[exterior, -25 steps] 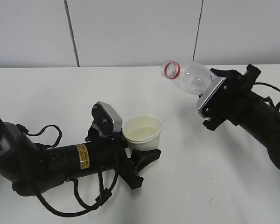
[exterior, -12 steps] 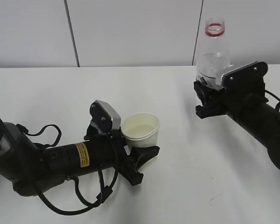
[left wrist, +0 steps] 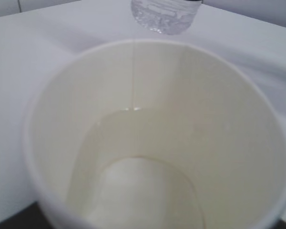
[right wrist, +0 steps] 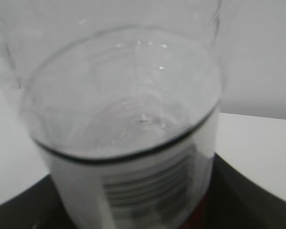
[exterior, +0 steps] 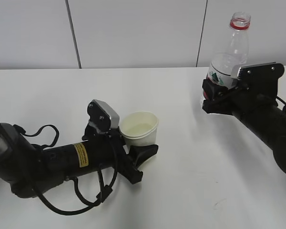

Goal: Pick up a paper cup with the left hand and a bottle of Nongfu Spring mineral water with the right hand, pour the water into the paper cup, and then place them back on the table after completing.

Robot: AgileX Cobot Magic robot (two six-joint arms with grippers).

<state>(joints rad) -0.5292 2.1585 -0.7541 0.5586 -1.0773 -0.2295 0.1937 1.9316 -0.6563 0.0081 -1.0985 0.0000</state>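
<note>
The white paper cup (exterior: 139,128) sits upright in my left gripper (exterior: 144,145), low over the white table (exterior: 190,181); its cream inside holds a little clear water (left wrist: 143,191). My right gripper (exterior: 218,98) is shut on the clear bottle (exterior: 231,52), which stands upright with an open red-ringed neck at the right. The bottle fills the right wrist view (right wrist: 128,143), label lines showing. Its base also shows at the top of the left wrist view (left wrist: 164,16). The fingers are partly hidden in both wrist views.
A pale panelled wall (exterior: 133,33) runs behind the table's far edge. Black cables (exterior: 43,131) loop beside the left arm. A small mark (exterior: 219,204) lies on the tabletop at the front right.
The bottle has swung from tilted toward the cup to upright. The cup has shifted slightly left and back with my left gripper.
</note>
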